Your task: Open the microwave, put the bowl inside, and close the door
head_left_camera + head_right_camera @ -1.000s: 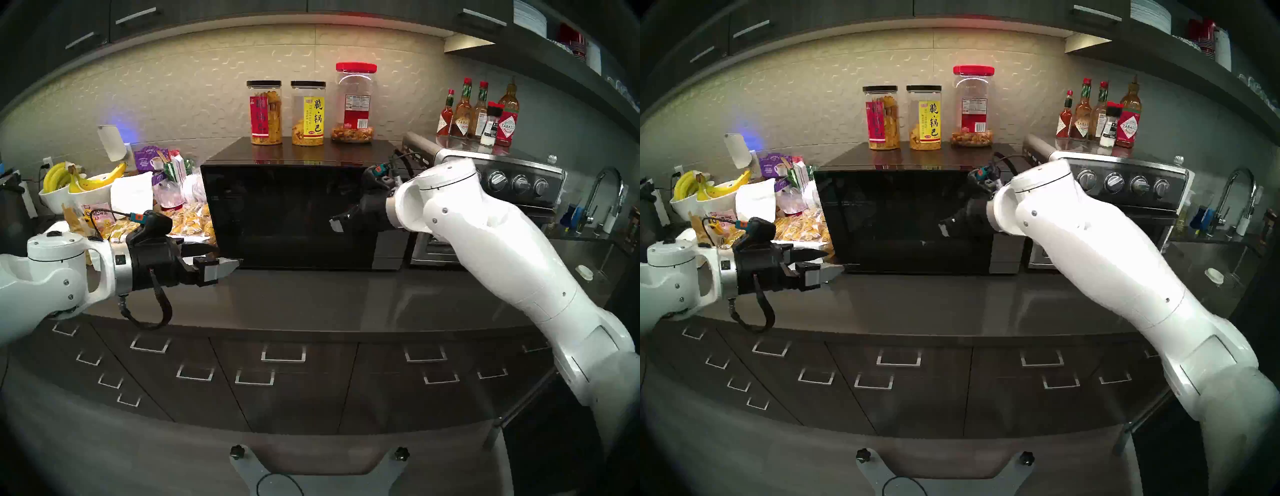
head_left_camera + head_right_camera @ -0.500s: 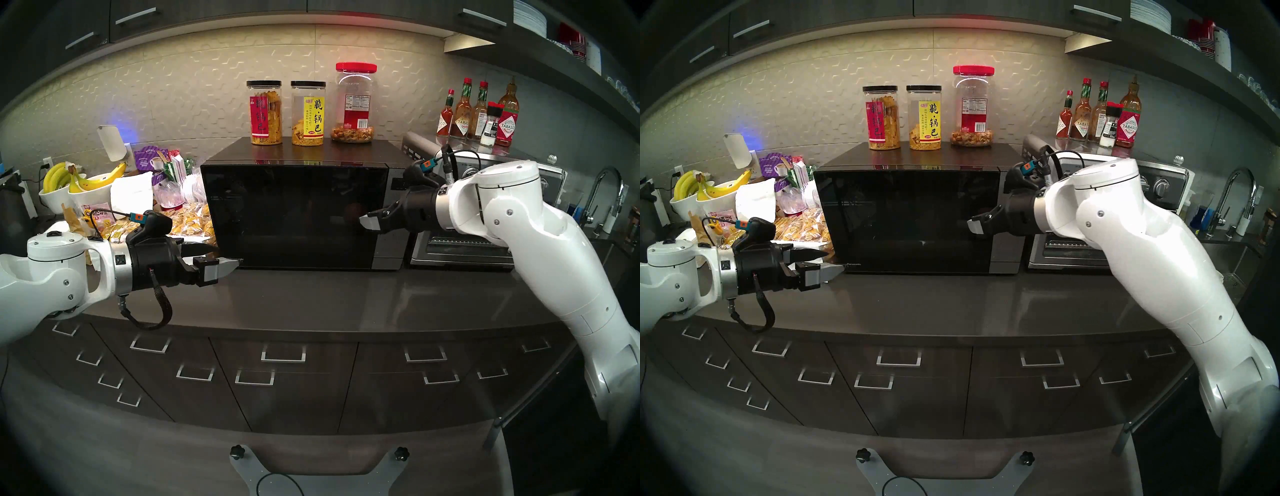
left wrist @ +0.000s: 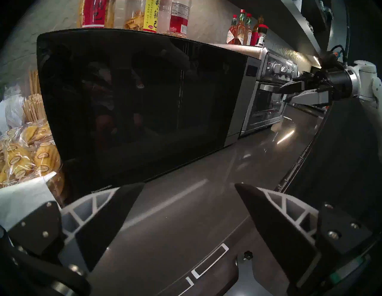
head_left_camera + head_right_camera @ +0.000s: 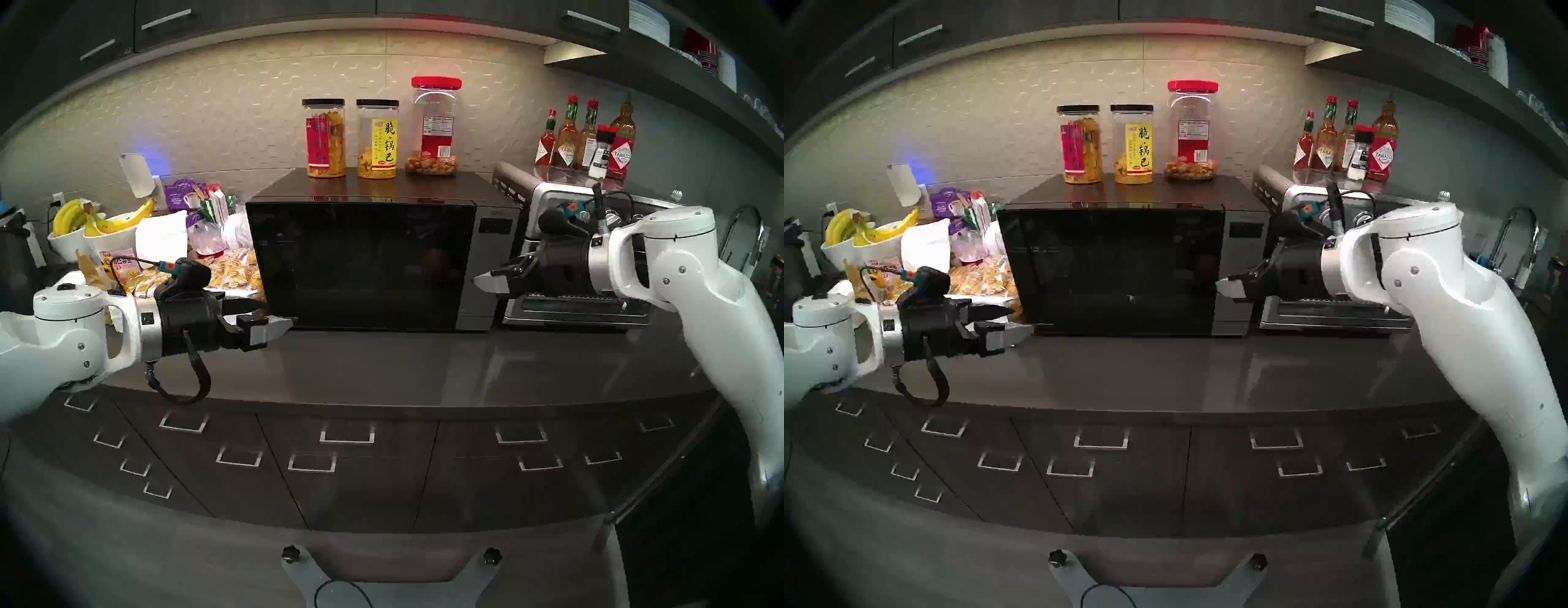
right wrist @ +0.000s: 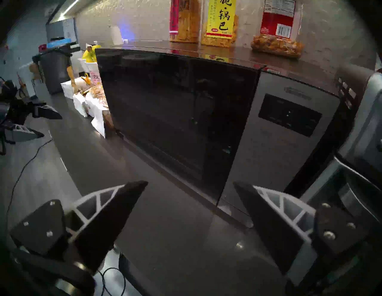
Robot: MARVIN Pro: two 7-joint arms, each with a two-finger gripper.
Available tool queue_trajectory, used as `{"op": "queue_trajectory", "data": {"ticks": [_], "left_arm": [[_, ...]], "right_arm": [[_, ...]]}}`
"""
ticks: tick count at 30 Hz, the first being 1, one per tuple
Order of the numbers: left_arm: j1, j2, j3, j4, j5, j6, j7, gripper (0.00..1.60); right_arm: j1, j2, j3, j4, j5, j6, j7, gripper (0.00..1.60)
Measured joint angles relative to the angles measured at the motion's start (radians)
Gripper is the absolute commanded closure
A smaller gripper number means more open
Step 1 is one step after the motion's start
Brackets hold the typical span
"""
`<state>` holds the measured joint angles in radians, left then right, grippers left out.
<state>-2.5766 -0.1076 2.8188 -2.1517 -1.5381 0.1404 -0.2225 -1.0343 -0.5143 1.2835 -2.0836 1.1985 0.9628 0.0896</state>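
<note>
Two arms frame the microwave point(image 4: 373, 263), and what has changed is on our right: a second ago the right claw point(image 4: 494, 282) sat over the right part of the door point(image 4: 356, 265); now it has drawn back toward the right of the head view, its fingertips still over the silver control panel point(image 4: 488, 263), and hangs in front of the toaster oven point(image 4: 568, 297). Its fingers are spread, as the right wrist view shows, with nothing between them. The left claw point(image 4: 271, 322) has not moved; it waits low at the left of the frame, by the door's lower left corner, also spread and empty. In every current view the door lies flush with the front, its edge meeting the panel cleanly in the right wrist view. We cannot see the bowl anywhere: not on the counter point(image 4: 403, 365), not among the snack bags point(image 4: 233, 271) at mid left. Through the dark glass we cannot tell whether it is inside. We judge from the shut door and retreating arm that the closing push is done and the task is at its end, provided the bowl is within.
</note>
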Motion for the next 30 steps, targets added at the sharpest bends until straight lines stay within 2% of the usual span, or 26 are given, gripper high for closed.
{"op": "queue_trajectory", "data": {"ticks": [8, 10, 18, 30], "left_arm": [[-0.003, 0.0, 0.003, 0.0, 0.0, 0.0, 0.0, 0.0], [-0.005, 0.0, 0.004, 0.0, 0.0, 0.0, 0.0, 0.0], [-0.008, 0.0, 0.007, 0.0, 0.001, 0.0, 0.0, 0.0], [-0.013, 0.0, 0.012, 0.0, 0.001, 0.0, 0.0, 0.0]], "right_arm": [[-0.098, 0.082, 0.066, 0.004, -0.023, -0.006, 0.089, 0.0], [-0.128, 0.106, 0.08, 0.009, -0.033, -0.027, 0.118, 0.0], [-0.246, 0.175, 0.141, 0.029, -0.078, -0.164, 0.21, 0.0], [-0.4, 0.217, 0.245, 0.047, -0.112, -0.334, 0.289, 0.0]]}}
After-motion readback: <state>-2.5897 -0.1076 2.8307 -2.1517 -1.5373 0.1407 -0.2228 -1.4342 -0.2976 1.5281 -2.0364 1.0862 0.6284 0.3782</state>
